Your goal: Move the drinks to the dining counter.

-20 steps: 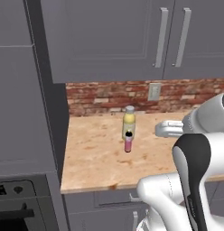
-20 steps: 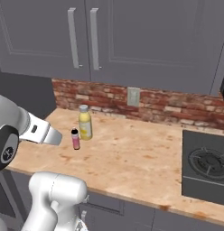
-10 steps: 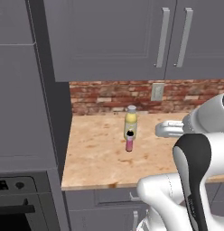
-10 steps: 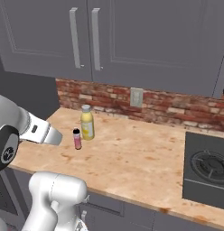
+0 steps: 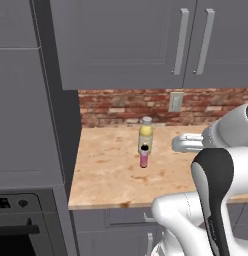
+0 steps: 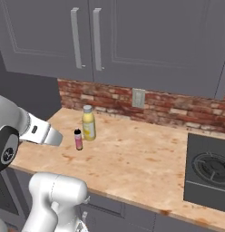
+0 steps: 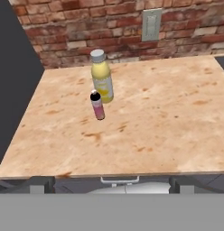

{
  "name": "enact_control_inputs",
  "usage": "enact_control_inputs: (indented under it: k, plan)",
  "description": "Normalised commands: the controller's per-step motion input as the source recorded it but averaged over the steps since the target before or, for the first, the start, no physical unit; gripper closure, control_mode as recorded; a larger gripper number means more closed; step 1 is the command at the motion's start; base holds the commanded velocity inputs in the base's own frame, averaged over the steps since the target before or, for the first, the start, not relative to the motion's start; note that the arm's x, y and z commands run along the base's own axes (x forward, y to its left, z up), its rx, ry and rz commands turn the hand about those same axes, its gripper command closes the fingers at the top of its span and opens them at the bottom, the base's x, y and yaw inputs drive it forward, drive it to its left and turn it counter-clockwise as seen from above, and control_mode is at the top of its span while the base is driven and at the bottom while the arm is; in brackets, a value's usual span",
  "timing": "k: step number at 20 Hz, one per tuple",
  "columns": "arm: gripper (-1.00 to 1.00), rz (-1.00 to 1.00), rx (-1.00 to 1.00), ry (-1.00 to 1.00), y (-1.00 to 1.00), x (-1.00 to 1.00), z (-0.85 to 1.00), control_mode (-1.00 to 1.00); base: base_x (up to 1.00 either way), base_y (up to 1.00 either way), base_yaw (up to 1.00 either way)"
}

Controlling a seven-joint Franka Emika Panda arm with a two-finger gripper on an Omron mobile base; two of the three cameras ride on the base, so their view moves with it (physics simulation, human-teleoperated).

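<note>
The two drinks in sight are standing upright on the wood tabletop (image 7: 168, 122) under the grey wall cabinets (image 5: 126, 45), not on the dining counter. In the hand view the small pink bottle (image 7: 98, 105) is sitting straight ahead of the jaws and a little left of centre, with the yellow bottle (image 7: 102, 76) just behind it and slightly to its right, close enough that they may be touching. Both long axes are running vertically, so a sideways approach with the jaws level looks the fitting one, and the pink bottle, being nearer, is likely the first to be reached.

The jaws are standing spread wide and holding nothing, well back from the bottles and near the front edge of the tabletop.

The surface around the bottles is lying bare. A brick backsplash (image 7: 64, 31) with a wall outlet (image 7: 151, 24) is running behind, a dark tall cabinet (image 5: 26, 100) is closing the left side, and a stove burner (image 6: 212, 165) is lying far to the right.
</note>
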Motion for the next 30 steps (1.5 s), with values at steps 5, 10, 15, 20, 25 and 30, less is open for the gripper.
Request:
enact_control_inputs:
  k: [5,10,15,20,25,30]
  plan:
    - [-1.0,0.07,0.0,0.0,0.02,0.25,0.0,-1.0,0.0,0.0,0.0]
    - [-1.0,0.05,0.0,0.0,0.04,0.22,0.0,-1.0,0.0,0.0,0.0]
    - [-1.0,0.02,0.0,-0.01,0.03,0.1,-0.01,-1.0,0.0,0.0,0.0]
    - [-1.0,0.0,0.0,-0.02,0.01,0.03,-0.11,-1.0,0.0,0.0,0.0]
    - [-1.0,0.0,0.0,0.0,0.04,0.14,-0.31,-1.0,0.0,0.0,0.0]
    - [-1.0,0.0,0.0,0.0,0.05,0.24,-0.33,-1.0,0.0,0.0,0.0]
